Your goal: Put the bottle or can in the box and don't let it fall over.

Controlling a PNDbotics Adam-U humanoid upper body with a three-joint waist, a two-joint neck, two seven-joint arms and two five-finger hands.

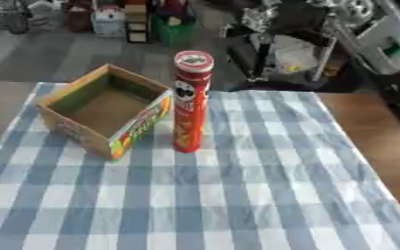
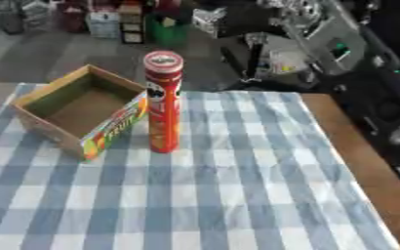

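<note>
Standing upright on the checked cloth in front of me is a tall red crisp can [image 1: 190, 102], its round lid [image 1: 193, 60] facing up and its base planted on the blue-and-white tablecloth [image 1: 237, 195]. It sits toward the far edge of the table, closer to the left side than the right. I can make out a face-like logo on the upper part of the tube and yellow lettering lower down, but I cannot read it.

Just beside the can, on its left, lies an open cardboard box [image 1: 104, 110], turned at an angle to the table edges so that one corner points toward me. Its near right wall [image 2: 114, 128] carries colourful printing in green, yellow and red, and that wall is very close to the can; whether they touch I cannot tell. The inside of the box is plain brown and holds nothing. The can is outside the box, not in it.

The cloth covers most of the table [image 1: 374, 136], leaving a strip of bare wood along the right edge and a little at the far left corner.

My right robot hand shows at the top right of both eye views, raised and open; my left robot hand shows in neither, so I cannot say whether it is released or clenched; nothing of mine is touching the can or the box.
</note>
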